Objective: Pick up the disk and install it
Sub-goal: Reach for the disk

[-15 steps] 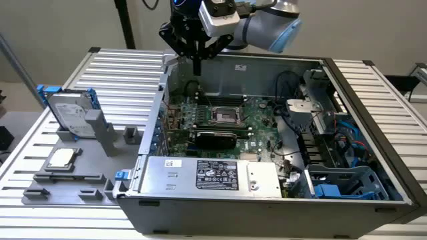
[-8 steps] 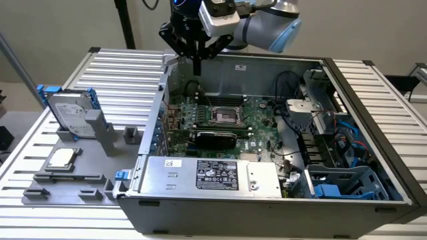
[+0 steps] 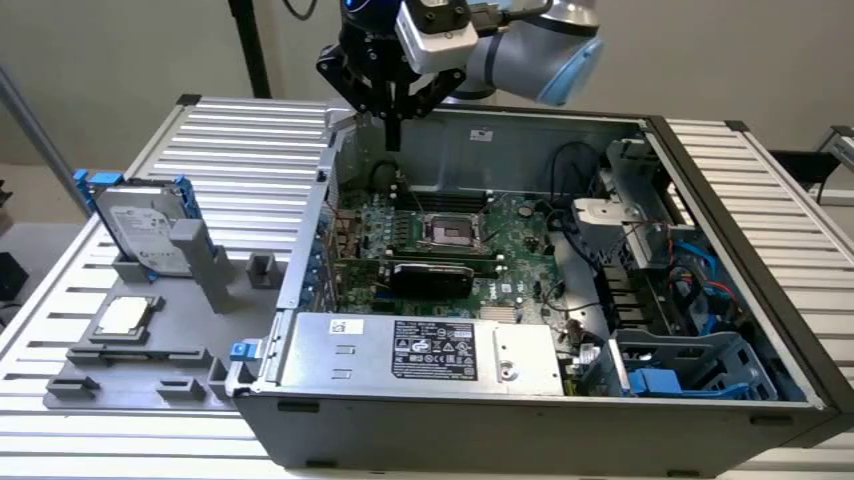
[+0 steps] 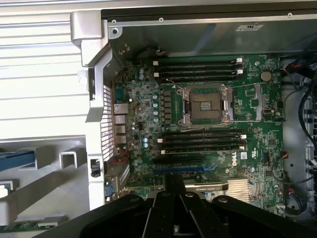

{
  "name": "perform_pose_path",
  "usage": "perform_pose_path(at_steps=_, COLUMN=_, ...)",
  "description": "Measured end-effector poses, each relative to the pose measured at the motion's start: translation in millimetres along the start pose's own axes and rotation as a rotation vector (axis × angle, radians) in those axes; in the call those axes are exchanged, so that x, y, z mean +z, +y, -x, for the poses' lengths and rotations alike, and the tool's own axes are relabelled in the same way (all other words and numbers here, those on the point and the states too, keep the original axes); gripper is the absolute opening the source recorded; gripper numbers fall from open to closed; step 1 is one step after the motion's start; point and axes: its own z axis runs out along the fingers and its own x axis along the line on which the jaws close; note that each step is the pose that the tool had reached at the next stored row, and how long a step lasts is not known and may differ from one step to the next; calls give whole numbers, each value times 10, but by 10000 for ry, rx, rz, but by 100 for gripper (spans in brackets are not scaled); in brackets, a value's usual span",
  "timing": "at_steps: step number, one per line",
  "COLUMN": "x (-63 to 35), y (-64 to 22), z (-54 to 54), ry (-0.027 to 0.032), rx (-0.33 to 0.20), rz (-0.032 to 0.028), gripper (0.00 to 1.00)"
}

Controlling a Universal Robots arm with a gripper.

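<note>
**Closed, empty gripper above the open case; disk upright in its stand**

In the exterior view the gripper [image 3: 394, 140] sits at 12 o'clock of the picture, above the back wall of the open computer case [image 3: 727, 200]. Its black fingers are pressed together into one narrow point aimed downward, and nothing is held between them. In the wrist view the gripper [image 4: 174, 179] hangs above the green motherboard [image 4: 148, 129], near the memory slots and the processor socket [image 4: 207, 106].

The disk [image 3: 140, 235] is well apart from the gripper, at 9 o'clock of the exterior view, outside the case. It stands upright on its edge in a slot of the grey fixture [image 3: 134, 375], with its white label facing the camera and blue rails along its sides. At 6 o'clock from it, a small square processor chip [image 3: 120, 317] lies flat on the same fixture.

Inside the case, at 6 o'clock of the motherboard, lies a large silver box [image 3: 414, 350] with a black-and-white label. Case and fixture rest on a slatted table [image 3: 254, 130].
</note>
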Motion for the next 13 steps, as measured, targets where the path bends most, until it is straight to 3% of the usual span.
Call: perform_pose_path(at_steps=13, x=-12, y=-48, z=-561, ry=0, rx=-2, rz=2, gripper=11)
